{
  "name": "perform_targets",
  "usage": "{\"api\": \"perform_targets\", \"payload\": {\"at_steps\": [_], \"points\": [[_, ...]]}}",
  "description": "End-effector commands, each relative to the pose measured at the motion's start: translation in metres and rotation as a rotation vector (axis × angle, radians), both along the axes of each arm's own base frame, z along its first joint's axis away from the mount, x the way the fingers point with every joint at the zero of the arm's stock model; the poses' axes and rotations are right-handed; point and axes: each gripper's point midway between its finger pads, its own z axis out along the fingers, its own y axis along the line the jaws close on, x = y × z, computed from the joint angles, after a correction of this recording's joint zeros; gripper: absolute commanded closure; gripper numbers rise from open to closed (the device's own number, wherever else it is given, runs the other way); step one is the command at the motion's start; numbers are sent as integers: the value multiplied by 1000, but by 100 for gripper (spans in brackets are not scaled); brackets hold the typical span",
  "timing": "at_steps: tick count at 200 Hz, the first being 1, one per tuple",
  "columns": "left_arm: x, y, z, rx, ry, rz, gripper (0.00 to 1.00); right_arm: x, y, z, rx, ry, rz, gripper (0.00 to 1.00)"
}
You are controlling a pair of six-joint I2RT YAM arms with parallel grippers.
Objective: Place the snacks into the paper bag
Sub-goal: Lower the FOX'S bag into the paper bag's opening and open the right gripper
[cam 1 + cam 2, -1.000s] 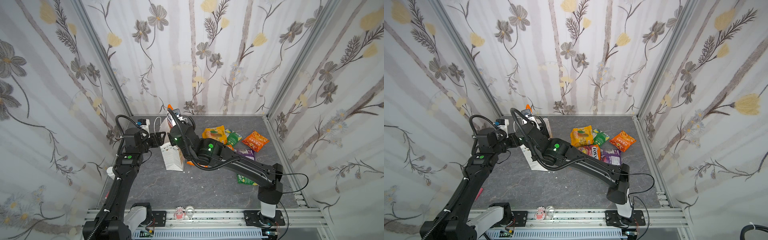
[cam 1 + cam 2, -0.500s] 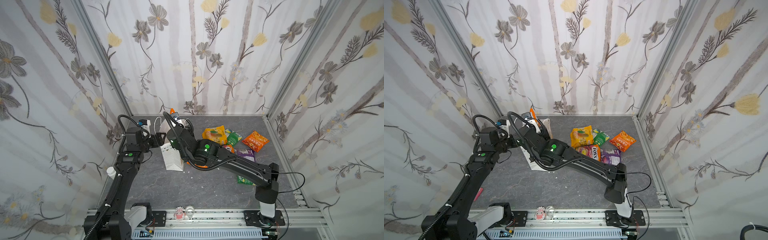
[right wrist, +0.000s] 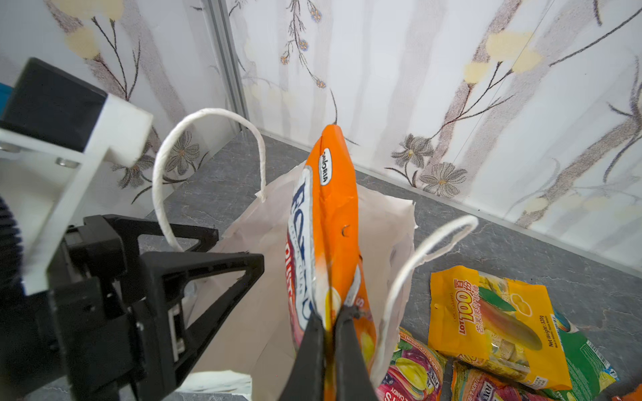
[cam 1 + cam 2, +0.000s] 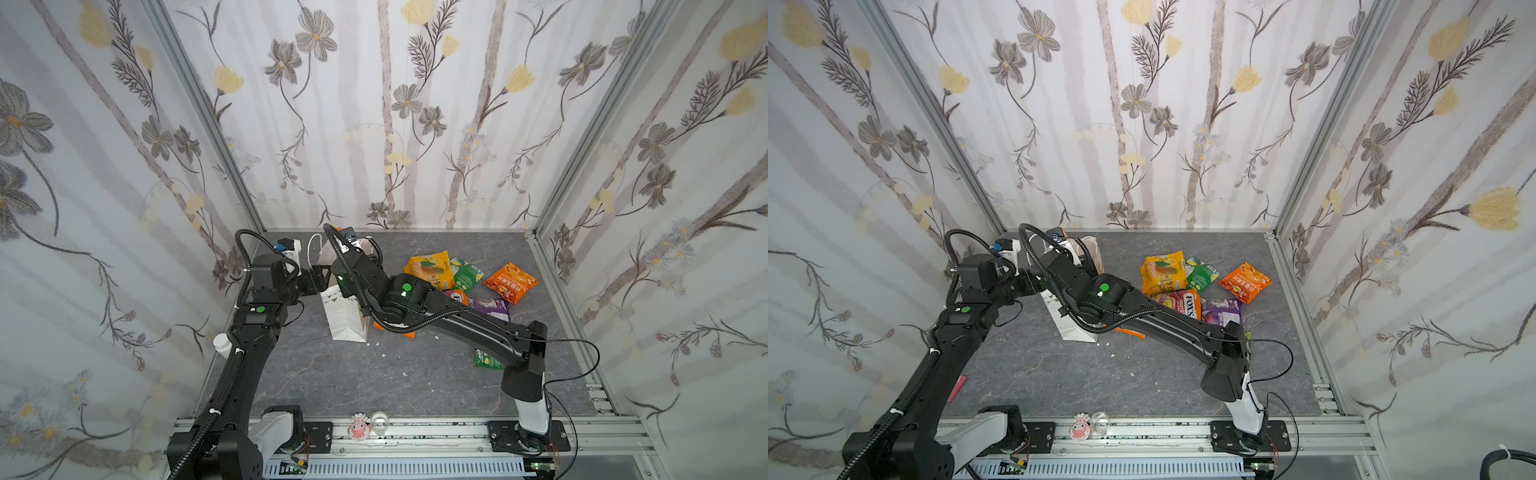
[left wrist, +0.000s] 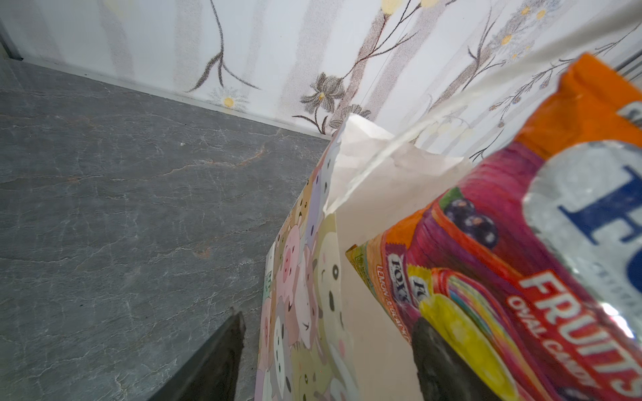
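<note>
Snacks lie loose on the right half of the table (image 4: 324,374) in both top views. There is a yellow-orange packet (image 4: 430,270) with a green packet (image 4: 467,275) touching it, and an orange chip bag (image 4: 510,282) a little apart. A purple packet (image 4: 490,308) lies nearer, and a second green packet (image 4: 487,360) sits half under the right arm (image 4: 478,336). A top view also shows a "FOX'S" packet (image 4: 1177,302) beside the purple one. The paper bag (image 4: 345,318) stands upright left of the middle, its mouth hidden by both wrists. The left gripper (image 4: 322,279) meets its top edge from the left.

The left wrist view shows what those views hide. The cartoon-printed wall of the paper bag (image 5: 298,295) runs between the left gripper's two fingers (image 5: 215,361). They stand apart, one outside the bag and one inside the mouth; whether either presses the paper I cannot tell. A candy packet (image 5: 521,264) sits in the open mouth.

Only the right wrist view shows the grip. The right gripper (image 3: 328,317) is clenched on one end of that candy packet (image 3: 335,215). The packet is turned edge-on and juts over the mouth between the two cord handles (image 3: 215,110).

A second ago the packet's orange tip stood clear above the right wrist in the top views. Now only a sliver (image 4: 1064,230) shows behind it, so the packet has come down toward the bag. The loose packets lie as before.
</note>
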Motion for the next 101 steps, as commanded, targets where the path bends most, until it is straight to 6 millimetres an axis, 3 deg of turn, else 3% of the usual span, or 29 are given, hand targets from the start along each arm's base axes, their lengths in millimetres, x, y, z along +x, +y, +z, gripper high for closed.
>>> {"api": "perform_targets", "payload": {"at_steps": [1,55,85,101], "points": [[0,2,5,18,-15,2,24,3,7,1,53,13,6,100],[0,4,5,26,-17,11,24,11,12,-18,34,47,15,100],[0,5,5,31,-17,14,24,13,14,-25,29,62,22,95],[0,5,4,32,-15,16,24,14,15,-27,30,67,26,87]]}}
